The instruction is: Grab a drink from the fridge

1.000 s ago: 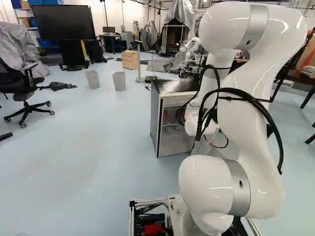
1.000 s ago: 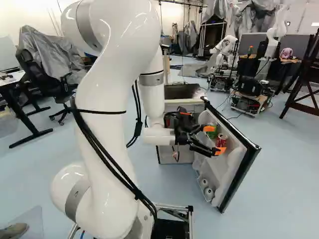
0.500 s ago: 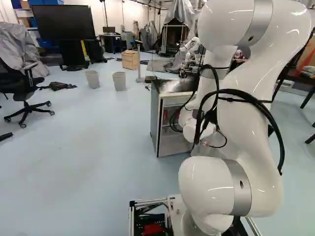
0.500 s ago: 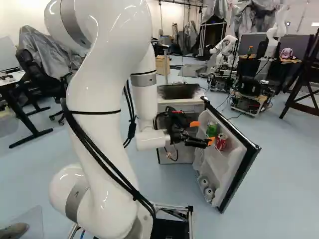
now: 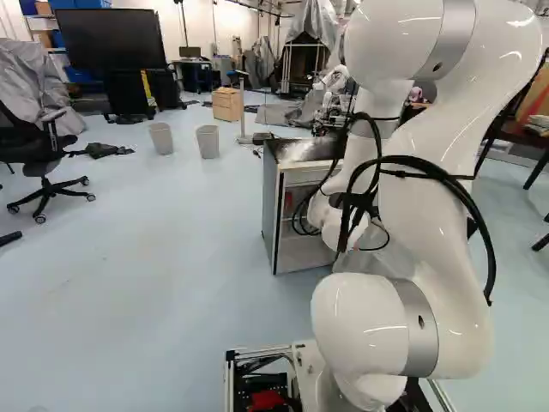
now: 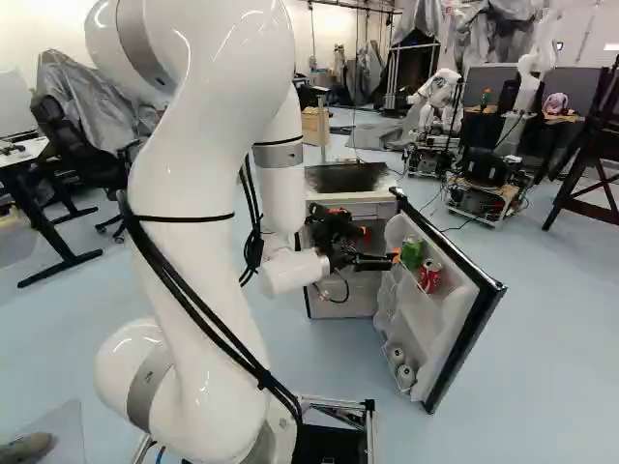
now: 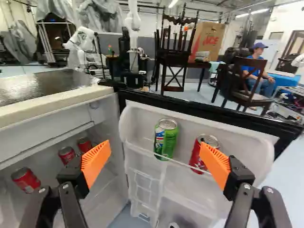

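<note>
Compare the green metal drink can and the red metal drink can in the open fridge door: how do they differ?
The green can stands nearer the fridge body; the red can stands farther out. In the wrist view, the green can shows between the open gripper's fingers, while one orange pad partly hides the red can. Both share one door shelf.
</note>
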Motion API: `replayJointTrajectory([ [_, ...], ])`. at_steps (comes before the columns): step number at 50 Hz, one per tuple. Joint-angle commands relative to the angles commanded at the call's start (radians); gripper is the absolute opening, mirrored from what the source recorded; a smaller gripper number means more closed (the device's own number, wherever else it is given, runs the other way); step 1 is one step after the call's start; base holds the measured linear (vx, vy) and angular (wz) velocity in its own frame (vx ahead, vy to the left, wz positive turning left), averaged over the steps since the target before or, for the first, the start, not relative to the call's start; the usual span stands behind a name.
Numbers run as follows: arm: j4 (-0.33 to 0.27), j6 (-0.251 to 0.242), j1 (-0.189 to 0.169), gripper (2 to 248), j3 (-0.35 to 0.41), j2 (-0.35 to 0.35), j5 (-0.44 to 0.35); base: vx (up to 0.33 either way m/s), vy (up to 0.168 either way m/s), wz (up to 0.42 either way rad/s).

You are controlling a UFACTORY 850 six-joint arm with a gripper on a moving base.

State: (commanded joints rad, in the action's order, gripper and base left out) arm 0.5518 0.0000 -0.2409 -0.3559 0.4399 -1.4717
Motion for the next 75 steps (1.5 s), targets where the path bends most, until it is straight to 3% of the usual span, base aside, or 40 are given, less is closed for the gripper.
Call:
replayJointTrajectory([
  [46,-0.463,0.000,0.002,247,-0.060,0.157,0.000,0.000,0.000,0.000],
  [59,-0.549,0.000,0.005,247,-0.098,0.214,0.000,0.000,0.000,0.000],
  [75,-0.565,0.000,0.008,247,-0.167,0.295,0.000,0.000,0.000,0.000],
])
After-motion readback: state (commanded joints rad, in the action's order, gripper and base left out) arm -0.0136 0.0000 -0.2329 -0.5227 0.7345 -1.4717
